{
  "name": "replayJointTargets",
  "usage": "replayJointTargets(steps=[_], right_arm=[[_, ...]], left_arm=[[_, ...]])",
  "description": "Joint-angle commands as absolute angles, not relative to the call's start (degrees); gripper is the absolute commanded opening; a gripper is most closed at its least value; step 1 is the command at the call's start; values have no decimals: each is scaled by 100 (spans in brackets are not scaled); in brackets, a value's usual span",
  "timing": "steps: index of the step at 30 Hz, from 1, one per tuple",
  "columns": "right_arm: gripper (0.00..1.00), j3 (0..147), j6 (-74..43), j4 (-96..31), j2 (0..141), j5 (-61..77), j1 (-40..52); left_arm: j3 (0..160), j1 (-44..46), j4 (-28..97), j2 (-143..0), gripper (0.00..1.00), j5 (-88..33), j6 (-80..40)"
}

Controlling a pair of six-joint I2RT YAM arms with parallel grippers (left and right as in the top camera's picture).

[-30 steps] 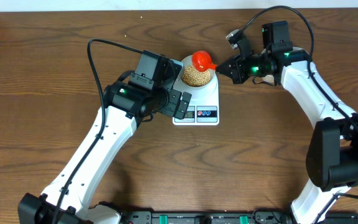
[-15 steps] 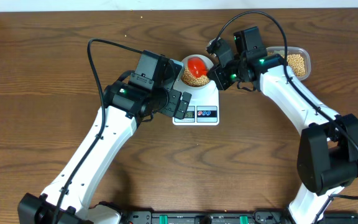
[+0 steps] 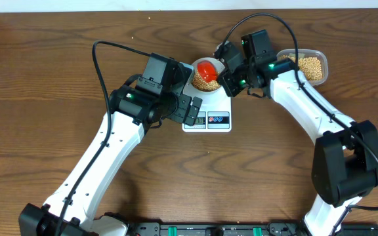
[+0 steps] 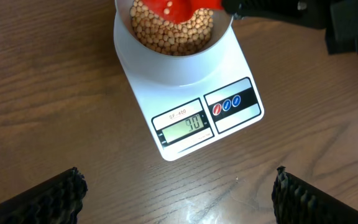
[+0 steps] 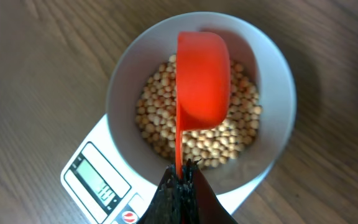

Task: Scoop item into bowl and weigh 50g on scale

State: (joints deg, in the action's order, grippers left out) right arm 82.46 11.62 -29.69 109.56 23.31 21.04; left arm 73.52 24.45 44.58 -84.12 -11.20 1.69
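The right gripper [image 5: 182, 169] was shut on the thin handle [image 5: 179, 140] of a red scoop [image 5: 202, 78], pinching it at its near end, with the cup of the scoop hanging over the bowl [image 5: 272, 81]. We judged the scoop light and stiff, but its handle narrow and smooth, so a grip out at the tip would let it twist if the cup dug into the heap.

The beans [image 5: 160, 106] lay loose in the bowl, filling its bottom. They looked hard, dry and round, so we expected them to roll and scatter easily; they can only be moved with the scoop, a few at a time, not pinched.

The bowl sat on the scale [image 4: 185, 96], overhanging its far edge; it looked light and smooth, and we thought a sideways nudge would slide it. The display [image 4: 185, 127] showed digits we could not read with confidence.

The left gripper [image 4: 178, 186] hovered over the near end of the scale, its jaws wide apart and empty.

Further right, a clear tub [image 3: 310, 65] held more beans. The wooden desk [image 3: 44, 65] was flat and hard, so spilled beans would run.
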Motion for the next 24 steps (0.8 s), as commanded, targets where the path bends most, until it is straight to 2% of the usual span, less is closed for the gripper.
replayJointTargets(steps=[1,24], right_arm=[[1,8350,1249,-3068,11006,2307,2182],[1,8353,1155,-3085,11006,3452,1833]], left_arm=[[7297,2423,4456,-8390,98,-1044,165],[7297,2423,4456,-8390,98,-1044,165]])
